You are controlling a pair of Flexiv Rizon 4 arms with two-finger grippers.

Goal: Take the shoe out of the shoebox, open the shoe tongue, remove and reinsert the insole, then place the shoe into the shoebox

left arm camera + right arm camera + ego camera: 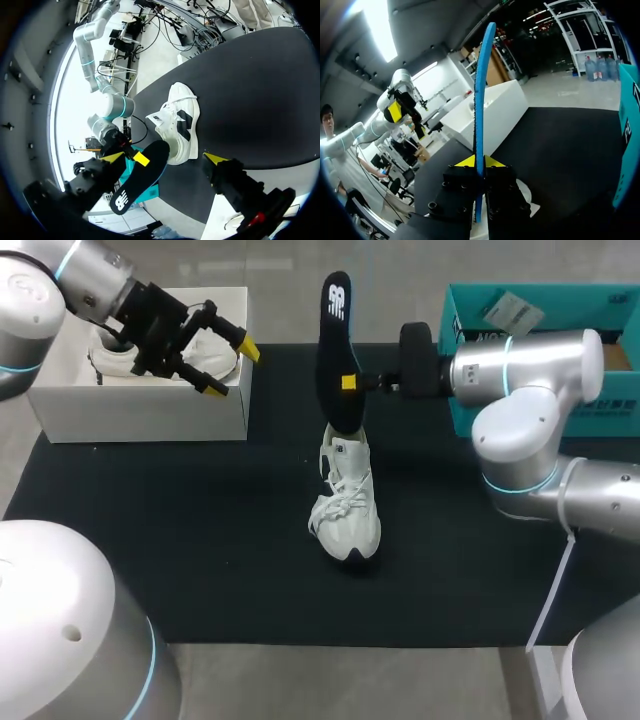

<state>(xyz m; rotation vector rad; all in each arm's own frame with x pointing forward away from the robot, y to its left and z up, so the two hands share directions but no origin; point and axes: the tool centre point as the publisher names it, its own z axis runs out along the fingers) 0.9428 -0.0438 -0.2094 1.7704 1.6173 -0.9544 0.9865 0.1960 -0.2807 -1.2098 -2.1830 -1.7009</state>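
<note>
Black mat [150, 540], insole [337, 340] upright in right fingers [348, 382], shoe [347, 502] toe nearward

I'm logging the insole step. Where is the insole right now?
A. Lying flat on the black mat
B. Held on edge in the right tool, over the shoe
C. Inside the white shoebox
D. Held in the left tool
B: the right tool is shut on the insole, holding it upright over the shoe, while the left tool is open and holds nothing.
</note>
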